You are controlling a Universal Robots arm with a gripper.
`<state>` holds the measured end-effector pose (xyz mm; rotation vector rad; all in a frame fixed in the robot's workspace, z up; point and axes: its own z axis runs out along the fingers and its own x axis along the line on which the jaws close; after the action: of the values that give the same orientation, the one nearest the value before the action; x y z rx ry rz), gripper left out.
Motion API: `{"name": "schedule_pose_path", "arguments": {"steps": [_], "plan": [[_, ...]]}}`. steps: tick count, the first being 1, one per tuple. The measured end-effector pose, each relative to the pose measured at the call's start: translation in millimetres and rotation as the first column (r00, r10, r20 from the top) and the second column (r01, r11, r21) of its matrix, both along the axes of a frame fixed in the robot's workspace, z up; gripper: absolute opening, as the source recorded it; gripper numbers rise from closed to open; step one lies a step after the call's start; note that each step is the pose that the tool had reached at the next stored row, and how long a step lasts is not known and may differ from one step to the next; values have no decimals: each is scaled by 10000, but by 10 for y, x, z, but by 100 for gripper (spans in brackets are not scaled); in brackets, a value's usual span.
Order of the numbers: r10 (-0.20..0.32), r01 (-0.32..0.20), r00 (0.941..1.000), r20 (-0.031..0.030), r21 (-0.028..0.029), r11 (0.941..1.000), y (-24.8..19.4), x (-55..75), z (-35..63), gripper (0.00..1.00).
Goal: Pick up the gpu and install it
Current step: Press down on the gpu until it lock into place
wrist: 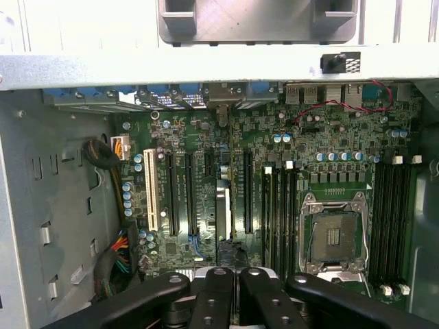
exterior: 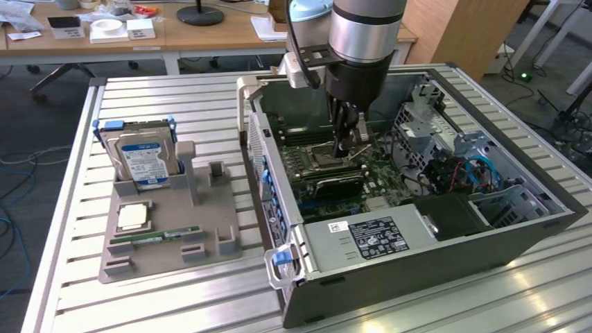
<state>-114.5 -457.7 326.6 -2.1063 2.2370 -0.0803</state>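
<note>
Gpu (exterior: 335, 184): you'll find the thin dark circuit card standing on edge in the green motherboard (exterior: 378, 182) inside the open dark-grey computer case (exterior: 518, 236), just beside the square metal processor socket (exterior: 321, 154). From the wrist view you see it edge-on (wrist: 223, 212), a narrow grey strip running along one of the long black expansion slots.

Your black two-finger gripper (exterior: 344, 151) hangs straight down into the case, directly above the card. Its fingers are pressed together (tips meet (wrist: 234, 273) over the card's near end); whether they touch or nip its edge you cannot tell.

On the exterior view's left, well apart from the case, the grey plastic parts holder (exterior: 171, 246) sits on the slatted aluminium table (exterior: 166, 97). It carries a silver hard drive with a blue-white label (exterior: 143, 163) upright at the back, a square silver processor chip (exterior: 134, 216) lying flat, and a slim green memory stick (exterior: 152, 237) near the front.
</note>
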Motion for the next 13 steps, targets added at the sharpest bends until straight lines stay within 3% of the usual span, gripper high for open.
{"name": "schedule_pose_path", "arguments": {"steps": [5, 7, 8, 13], "plan": [[0, 0, 10000, 0, 0, 10000, 0, 0, 0, 11], [-3, 3, 10000, -26, 0, 10000, 0, 5, 0, 11], [-9, 9, 10000, -64, -1, 10000, 1, 8, 0, 11], [-63, 63, 9993, -373, 0, 10000, 7, 19, 0, 11]]}}
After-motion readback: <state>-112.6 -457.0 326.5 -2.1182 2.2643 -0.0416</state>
